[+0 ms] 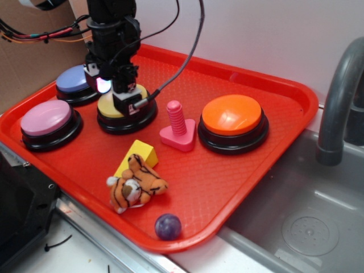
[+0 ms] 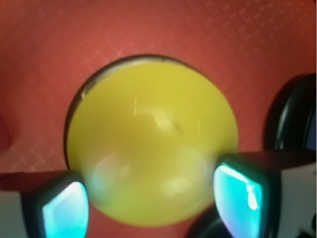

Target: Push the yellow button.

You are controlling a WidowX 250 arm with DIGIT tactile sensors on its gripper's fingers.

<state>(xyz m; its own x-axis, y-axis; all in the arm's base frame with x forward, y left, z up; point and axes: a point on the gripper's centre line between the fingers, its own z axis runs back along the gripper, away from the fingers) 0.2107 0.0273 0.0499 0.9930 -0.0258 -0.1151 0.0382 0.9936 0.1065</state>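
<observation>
The yellow button (image 1: 107, 106), a domed yellow top on a black round base, sits at the back left of the red tray (image 1: 239, 170). My gripper (image 1: 126, 95) hangs straight down onto its top and hides most of the dome in the exterior view. In the wrist view the yellow button (image 2: 148, 134) fills the middle, very close. My gripper (image 2: 153, 203) is open, with its two fingertips spread over the near half of the dome and nothing gripped. Whether they touch the dome I cannot tell.
Around it on the tray stand a pink button (image 1: 45, 118), a lilac button (image 1: 73, 79), an orange button (image 1: 232, 114) and a pink screw peg (image 1: 177, 126). A yellow wedge block (image 1: 139, 154), tiger plush (image 1: 133, 185) and purple ball (image 1: 168, 226) lie nearer. A sink (image 1: 307, 222) with faucet (image 1: 341, 96) is right.
</observation>
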